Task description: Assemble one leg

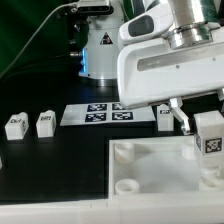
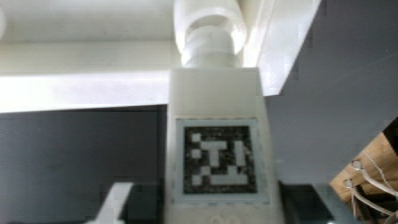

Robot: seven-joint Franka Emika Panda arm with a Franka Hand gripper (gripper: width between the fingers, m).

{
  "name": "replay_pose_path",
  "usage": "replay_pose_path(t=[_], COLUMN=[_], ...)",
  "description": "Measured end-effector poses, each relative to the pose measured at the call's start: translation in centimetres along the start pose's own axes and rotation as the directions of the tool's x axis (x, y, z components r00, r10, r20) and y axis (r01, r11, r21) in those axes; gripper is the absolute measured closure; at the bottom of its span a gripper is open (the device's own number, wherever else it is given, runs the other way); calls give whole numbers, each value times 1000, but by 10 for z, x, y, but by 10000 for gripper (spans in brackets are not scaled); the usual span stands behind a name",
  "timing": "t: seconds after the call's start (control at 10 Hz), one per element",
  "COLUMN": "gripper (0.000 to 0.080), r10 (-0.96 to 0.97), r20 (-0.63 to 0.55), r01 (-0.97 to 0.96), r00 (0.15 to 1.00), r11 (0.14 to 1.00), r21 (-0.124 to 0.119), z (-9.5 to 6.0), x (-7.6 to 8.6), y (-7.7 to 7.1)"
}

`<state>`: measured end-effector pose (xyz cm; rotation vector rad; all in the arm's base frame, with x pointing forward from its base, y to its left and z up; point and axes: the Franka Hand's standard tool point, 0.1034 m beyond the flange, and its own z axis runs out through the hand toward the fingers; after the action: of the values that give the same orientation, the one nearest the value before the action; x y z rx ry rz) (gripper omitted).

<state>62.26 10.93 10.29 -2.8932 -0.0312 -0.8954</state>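
My gripper (image 1: 204, 122) is shut on a leg (image 1: 211, 132), a stubby white post with a black-and-white tag. It holds the leg upright over the near right corner of the white tabletop panel (image 1: 150, 170). In the wrist view the leg (image 2: 217, 110) fills the middle between my fingers (image 2: 121, 205), with its tag facing the camera. The leg's round end points at the panel (image 2: 80, 85). I cannot tell whether the end touches the panel. Three more legs stand on the table: two at the exterior view's left (image 1: 14, 124) (image 1: 44, 122) and one behind the gripper (image 1: 164, 117).
The marker board (image 1: 95, 113) lies flat behind the panel. A white machine base (image 1: 100, 55) and cables stand at the back. A round socket (image 1: 128, 187) shows in the panel's near corner.
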Motion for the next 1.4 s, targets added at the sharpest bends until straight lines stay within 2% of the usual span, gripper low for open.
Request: replay_pose_path(t=[0.4,0.9,1.2,1.4], gripper=[508,507,506,506], r10=[2,4,43,38], r20=[3,-4,-24,-19], r01=[-2,-4,-44,-39], r00=[1000,1000,999,999], r11=[1000,1000,998,998], r21=[0,-4,-45,-57], z=[8,18,17,17], x=[-3,-15,-18,-18], y=[0,-3,-5,-5])
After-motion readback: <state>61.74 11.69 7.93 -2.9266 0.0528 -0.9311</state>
